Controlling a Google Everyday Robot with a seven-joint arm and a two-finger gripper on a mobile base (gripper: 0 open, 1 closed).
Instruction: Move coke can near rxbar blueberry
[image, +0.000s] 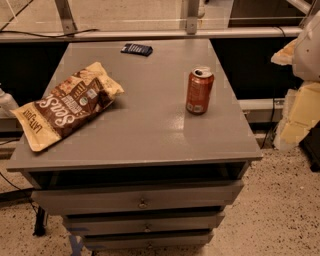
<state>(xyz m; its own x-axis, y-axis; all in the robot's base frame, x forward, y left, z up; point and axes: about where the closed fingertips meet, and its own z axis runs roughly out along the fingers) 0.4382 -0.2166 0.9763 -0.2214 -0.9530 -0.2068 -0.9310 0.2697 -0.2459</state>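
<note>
The coke can (199, 91) stands upright on the right half of the grey table top (150, 130), red-orange with a silver top. The rxbar blueberry (136, 49) is a flat dark navy wrapper lying near the table's far edge, left of the can and well apart from it. My gripper (294, 122) shows only as a pale, yellowish shape at the right edge of the view, off the table and to the right of the can, touching nothing.
A large brown and tan snack bag (67, 106) lies on the left half of the table. Drawers (140, 200) sit below the top. A rail (150, 34) runs behind the table. Speckled floor (280, 210) is to the right.
</note>
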